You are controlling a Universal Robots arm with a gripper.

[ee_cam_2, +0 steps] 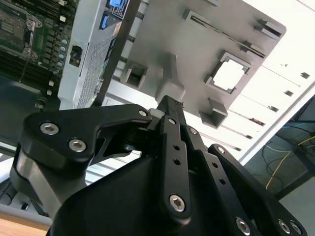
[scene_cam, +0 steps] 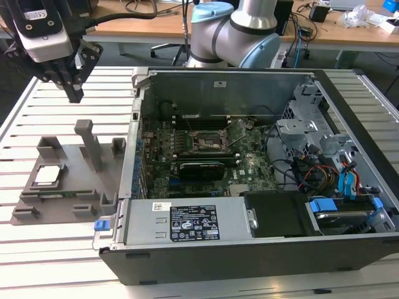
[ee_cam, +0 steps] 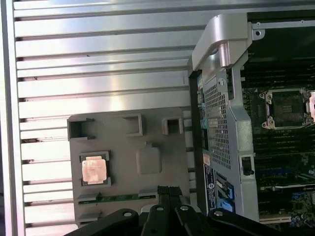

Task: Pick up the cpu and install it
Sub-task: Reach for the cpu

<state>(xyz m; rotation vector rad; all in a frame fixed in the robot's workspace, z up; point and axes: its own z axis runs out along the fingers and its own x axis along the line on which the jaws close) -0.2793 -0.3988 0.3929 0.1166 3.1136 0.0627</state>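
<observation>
The gripper (scene_cam: 75, 93), fingers pinched together and empty, hovers with the cpu (scene_cam: 48, 175) at its seven o'clock in the exterior view; a good pick likely needs square centring over its edges.

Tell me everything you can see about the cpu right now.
The cpu is a small, flat, square chip with a pale, shiny metal top and a thin darker rim. It lies flat, top up, seated in a square framed pocket of the grey holder tray. The tray rests on the slatted table, to the exterior view's left of the open computer case. Only the tray touches the cpu; the gripper hangs above the tray, apart from it.
</observation>
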